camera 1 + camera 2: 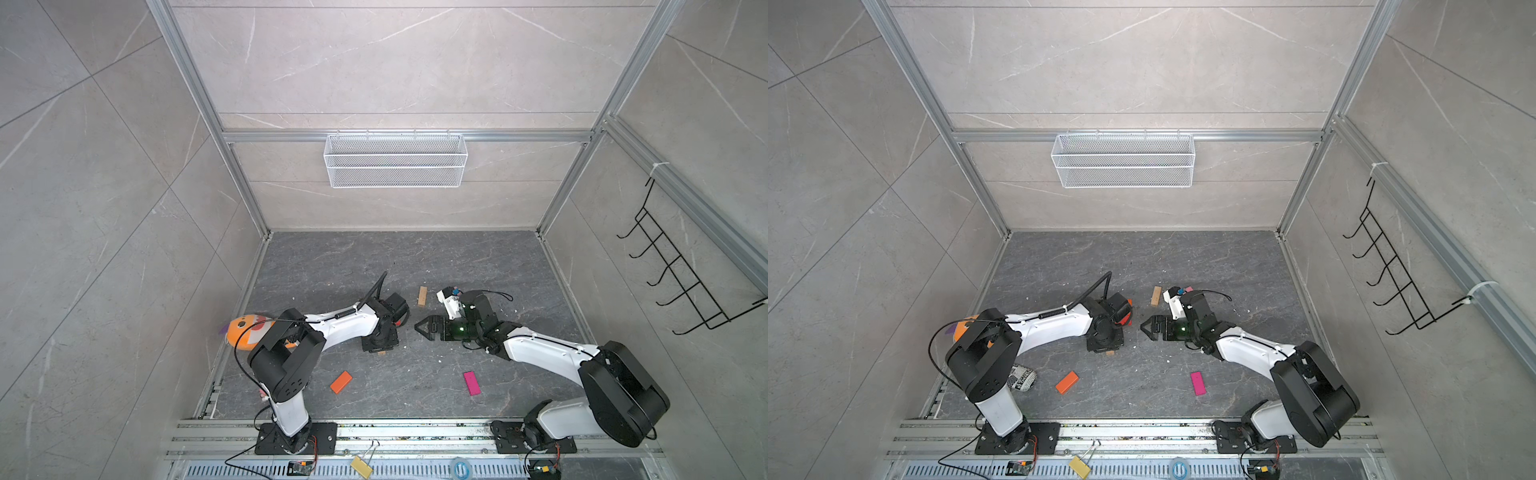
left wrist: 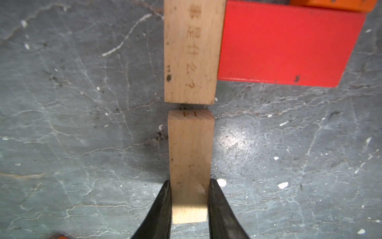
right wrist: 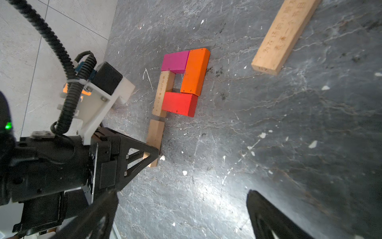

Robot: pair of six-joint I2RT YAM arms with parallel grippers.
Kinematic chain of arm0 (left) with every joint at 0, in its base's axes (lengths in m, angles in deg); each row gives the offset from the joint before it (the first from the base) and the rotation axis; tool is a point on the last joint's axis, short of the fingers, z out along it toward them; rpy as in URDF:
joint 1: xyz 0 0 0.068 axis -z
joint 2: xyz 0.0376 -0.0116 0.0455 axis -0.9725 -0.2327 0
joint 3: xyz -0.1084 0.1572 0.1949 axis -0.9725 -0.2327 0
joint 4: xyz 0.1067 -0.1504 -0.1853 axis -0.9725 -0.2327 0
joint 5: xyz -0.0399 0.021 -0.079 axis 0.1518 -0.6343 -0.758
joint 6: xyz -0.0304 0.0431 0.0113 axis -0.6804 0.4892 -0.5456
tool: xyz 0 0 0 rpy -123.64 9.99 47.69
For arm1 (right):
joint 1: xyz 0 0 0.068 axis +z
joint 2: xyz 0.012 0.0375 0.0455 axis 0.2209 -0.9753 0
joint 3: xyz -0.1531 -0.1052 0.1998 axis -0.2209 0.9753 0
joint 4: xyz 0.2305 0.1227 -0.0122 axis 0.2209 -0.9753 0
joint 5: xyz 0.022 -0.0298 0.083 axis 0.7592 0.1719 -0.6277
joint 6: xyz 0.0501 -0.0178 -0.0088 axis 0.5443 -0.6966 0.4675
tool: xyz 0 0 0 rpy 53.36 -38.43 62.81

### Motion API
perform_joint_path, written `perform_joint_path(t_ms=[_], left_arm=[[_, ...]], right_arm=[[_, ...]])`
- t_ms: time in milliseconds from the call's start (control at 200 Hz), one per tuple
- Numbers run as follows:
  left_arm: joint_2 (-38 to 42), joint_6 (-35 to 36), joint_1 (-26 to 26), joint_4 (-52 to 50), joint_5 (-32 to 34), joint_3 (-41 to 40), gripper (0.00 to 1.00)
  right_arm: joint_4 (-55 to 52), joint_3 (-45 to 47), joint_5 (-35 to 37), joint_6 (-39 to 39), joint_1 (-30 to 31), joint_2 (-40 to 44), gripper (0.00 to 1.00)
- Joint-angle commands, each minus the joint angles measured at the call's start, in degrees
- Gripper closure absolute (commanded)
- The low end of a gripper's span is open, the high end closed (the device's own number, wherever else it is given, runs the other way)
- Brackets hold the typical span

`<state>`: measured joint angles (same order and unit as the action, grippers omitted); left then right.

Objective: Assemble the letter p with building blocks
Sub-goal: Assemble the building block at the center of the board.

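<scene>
Fingers (image 2: 161, 207) of the left gripper (image 2: 190, 182), black and tapered, pinch the held tan block (image 2: 190, 153) at its near end, one on each long side. Most of the bar juts out past the tips. Its long axis runs straight away from the gripper, in line with the engraved tan block (image 2: 191, 51) ahead. The two ends are almost touching, with a thin dark gap between them. Whether the held bar rests on the floor (image 2: 82, 124) or sits just above it cannot be told.

Both tan bars are plain, pale-grained wood with square edges. The far one has characters burnt along its face. The red block (image 2: 285, 45) is painted, matte and slightly scuffed, and one end butts against the engraved bar's side. In the right wrist view it closes a square loop with the orange block (image 3: 195, 71) and the magenta block (image 3: 175, 62), so the letter p (image 3: 178, 104) lies flat on the dark, veined, chalk-flecked stone. The held bar lengthens the letter's stem.

The right gripper (image 3: 184, 192) is spread wide and grasps nothing. It hangs near the letter, and a loose tan block (image 3: 285, 35) lies apart from it.
</scene>
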<state>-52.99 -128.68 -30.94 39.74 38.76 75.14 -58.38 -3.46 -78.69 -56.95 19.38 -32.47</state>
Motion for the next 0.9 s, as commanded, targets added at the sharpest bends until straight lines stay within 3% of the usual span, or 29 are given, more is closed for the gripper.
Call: perform_joint_path(t_ms=[0, 898], left_arm=[[-0.42, 0.64, -0.50, -0.34, -0.26, 0.36, 0.71], [-0.95, 1.02, -1.49, 0.80, -0.96, -0.32, 0.71]], right_arm=[[-0.40, -0.91, -0.72, -0.16, -0.32, -0.62, 0.00], [-0.49, -1.26, -1.11, -0.16, -0.32, -1.72, 0.00]])
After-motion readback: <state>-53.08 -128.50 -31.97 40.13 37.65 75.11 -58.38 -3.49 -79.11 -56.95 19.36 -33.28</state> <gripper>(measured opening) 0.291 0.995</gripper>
